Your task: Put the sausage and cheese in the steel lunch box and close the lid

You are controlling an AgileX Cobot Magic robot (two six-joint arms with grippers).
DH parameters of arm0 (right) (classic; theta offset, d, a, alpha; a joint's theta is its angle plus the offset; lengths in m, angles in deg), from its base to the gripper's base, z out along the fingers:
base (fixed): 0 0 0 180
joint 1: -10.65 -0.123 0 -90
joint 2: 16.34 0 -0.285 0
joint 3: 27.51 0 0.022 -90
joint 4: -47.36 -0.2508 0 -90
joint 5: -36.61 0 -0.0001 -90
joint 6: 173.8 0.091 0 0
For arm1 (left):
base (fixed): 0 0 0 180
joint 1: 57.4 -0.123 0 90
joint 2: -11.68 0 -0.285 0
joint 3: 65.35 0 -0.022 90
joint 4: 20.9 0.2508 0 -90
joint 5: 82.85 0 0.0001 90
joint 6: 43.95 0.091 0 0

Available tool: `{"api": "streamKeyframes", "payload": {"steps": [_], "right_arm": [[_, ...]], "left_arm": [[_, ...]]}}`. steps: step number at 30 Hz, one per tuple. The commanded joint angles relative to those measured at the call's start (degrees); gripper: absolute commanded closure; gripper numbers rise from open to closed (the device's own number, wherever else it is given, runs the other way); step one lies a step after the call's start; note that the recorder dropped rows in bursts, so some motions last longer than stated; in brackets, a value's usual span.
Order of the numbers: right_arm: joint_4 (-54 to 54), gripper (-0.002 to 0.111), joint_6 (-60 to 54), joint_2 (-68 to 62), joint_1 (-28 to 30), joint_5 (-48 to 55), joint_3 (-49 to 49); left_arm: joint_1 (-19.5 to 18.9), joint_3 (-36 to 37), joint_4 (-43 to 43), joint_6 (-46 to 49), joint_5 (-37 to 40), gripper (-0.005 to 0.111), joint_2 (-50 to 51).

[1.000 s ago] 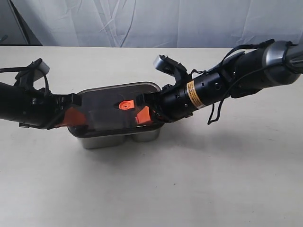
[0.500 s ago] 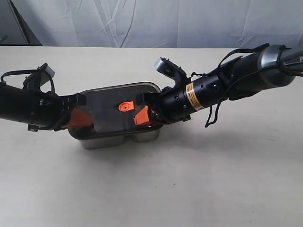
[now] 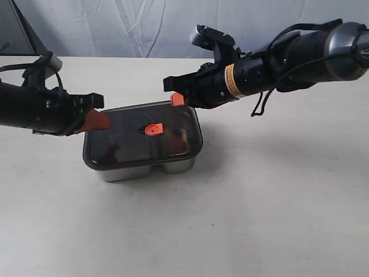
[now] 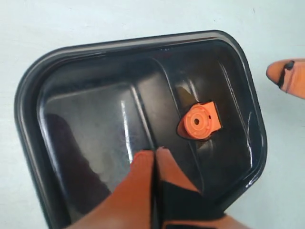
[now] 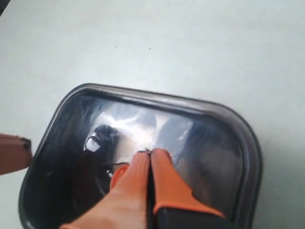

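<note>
Both grippers are shown clamped closed and empty, the left gripper point(image 3: 99, 120) by the left end of the lid point(image 3: 132, 144), the right gripper point(image 3: 176, 99) above its far right corner. Little is revealed through the dark lid seated on the steel lunch box point(image 3: 144, 171): a dim reddish patch, perhaps the sausage point(image 3: 177, 138), is glimpsed in the exterior and left wrist views, and the cheese cannot be made out.

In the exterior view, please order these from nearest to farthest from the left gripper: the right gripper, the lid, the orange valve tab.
Measured from the left gripper:
1. The lid: its left end lies right at the gripper's tip.
2. The orange valve tab: at the lid's centre.
3. The right gripper: over the lid's back edge, on the right part.
</note>
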Motion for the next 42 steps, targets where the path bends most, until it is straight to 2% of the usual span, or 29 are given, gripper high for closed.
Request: {"api": "streamKeyframes", "payload": {"steps": [1,5,8,11,19,26,31,34,42], "right_arm": [[0.2,0.109,0.8,-5.7,0.2,1.5,4.1],[0.2,0.109,1.5,-11.3,0.3,2.7,5.1],[0.2,0.109,1.5,-16.1,0.9,-0.4,5.1],[0.2,0.109,1.5,-15.7,0.9,-1.1,5.1],[0.2,0.109,1.5,1.1,0.9,-4.9,3.7],[0.2,0.109,0.3,18.6,0.8,5.4,-9.9],[0.2,0.109,-0.2,28.9,0.8,11.5,-18.9],[0.2,0.109,-0.2,33.9,0.8,14.3,-24.0],[0.2,0.109,-0.9,42.2,0.8,16.8,-36.7]], "left_arm": [[0.2,-0.2,2.5,0.3,-2.0,0.107,-0.4],[0.2,0.0,4.8,-0.2,-2.3,0.107,-0.4],[0.2,0.0,4.9,-0.2,-1.7,0.107,-0.4],[0.2,0.0,4.9,-0.2,-1.7,0.107,-0.4],[0.2,0.0,2.6,0.5,6.4,0.107,-3.7],[0.2,0.2,6.9,-0.5,6.2,0.107,-22.2],[0.2,4.6,8.3,-3.1,4.5,0.107,-38.1],[0.2,7.9,12.2,-8.3,4.0,0.107,-48.5],[0.2,15.5,32.8,-31.3,7.0,0.107,-75.2]]}}
